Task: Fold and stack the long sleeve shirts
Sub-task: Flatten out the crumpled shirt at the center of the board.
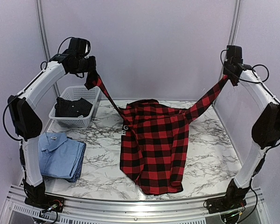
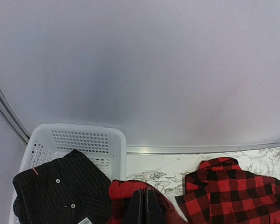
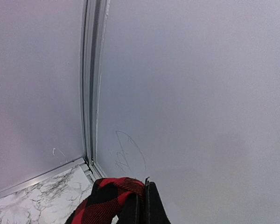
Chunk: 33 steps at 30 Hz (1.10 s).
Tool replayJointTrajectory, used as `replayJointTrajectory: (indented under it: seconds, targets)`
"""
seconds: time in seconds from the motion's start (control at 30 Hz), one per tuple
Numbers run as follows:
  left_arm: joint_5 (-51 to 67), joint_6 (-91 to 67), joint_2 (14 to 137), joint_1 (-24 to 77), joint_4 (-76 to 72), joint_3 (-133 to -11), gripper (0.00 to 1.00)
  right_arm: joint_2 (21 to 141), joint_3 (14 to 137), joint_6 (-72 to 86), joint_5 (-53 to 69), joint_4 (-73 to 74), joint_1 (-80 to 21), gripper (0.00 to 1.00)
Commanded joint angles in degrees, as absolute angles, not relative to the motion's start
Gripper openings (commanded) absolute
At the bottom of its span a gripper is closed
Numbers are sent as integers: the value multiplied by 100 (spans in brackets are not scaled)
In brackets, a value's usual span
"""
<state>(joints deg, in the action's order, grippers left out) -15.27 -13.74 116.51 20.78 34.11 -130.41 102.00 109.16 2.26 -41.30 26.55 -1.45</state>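
Clamping left hand (image 1: 90,78) and right hand (image 1: 233,77) each on a sleeve end of the flannel shirt (image 1: 154,149), holding sleeves high and wide, likely spreading its body flat on the tabletop (image 1: 210,154) for folding. Leaving the folded blue shirt (image 1: 60,154) lying at near left.

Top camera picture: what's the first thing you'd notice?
The red-and-black checked flannel shirt spread in the middle, with its two sleeves held up high by the left gripper and the right gripper. Next comes the folded light blue shirt at the near left.
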Motion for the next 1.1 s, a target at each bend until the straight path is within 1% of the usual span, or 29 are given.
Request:
replayJointTrajectory:
  seconds: [0.0, 0.2, 0.3, 0.37, 0.5, 0.6, 0.67, 0.7, 0.83, 0.93, 1.07]
  targets:
    - [-1248, -1364, 11909, 2109, 3349, -13209, 0, 10464, 11283, 256, -3726, 2892, -245, 0]
    - [-1285, -1362, 12083, 1989, 3342, -13320, 0, 10494, 10288, 505, -3294, 2953, -746, 0]
    - [-1229, -1428, 12135, 1838, 3347, -13427, 0, 10467, 9579, 730, -2967, 2957, -888, 0]
    - [-1201, -1485, 12145, 1727, 3341, -13501, 0, 10387, 9115, 886, -2688, 2897, -935, 9]
    - [-1059, -1632, 12160, 1469, 3293, -13818, 0, 10128, 8349, 1113, -2241, 2732, -1095, 22]
    - [-764, -1691, 12213, 1349, 3190, -14006, 0, 9845, 7886, 1252, -1954, 2604, -1421, 33]
    - [-687, -1663, 12253, 1336, 3114, -14027, 0, 9696, 7610, 1360, -1864, 2507, -1718, 43]
    - [-689, -1655, 12262, 1336, 3104, -14027, 0, 9646, 7488, 1465, -1795, 2479, -1858, 45]
    - [-634, -1744, 12320, 1273, 3063, -14011, 0, 9546, 6834, 1918, -1019, 2021, -2323, 47]
    - [-530, -1762, 12358, 1257, 3046, -14005, 0, 9636, 6320, 2366, -401, 1497, -2415, 46]
    - [-328, -1740, 12397, 1248, 3042, -13997, 0, 9748, 5731, 2769, -187, 834, -2383, 45]
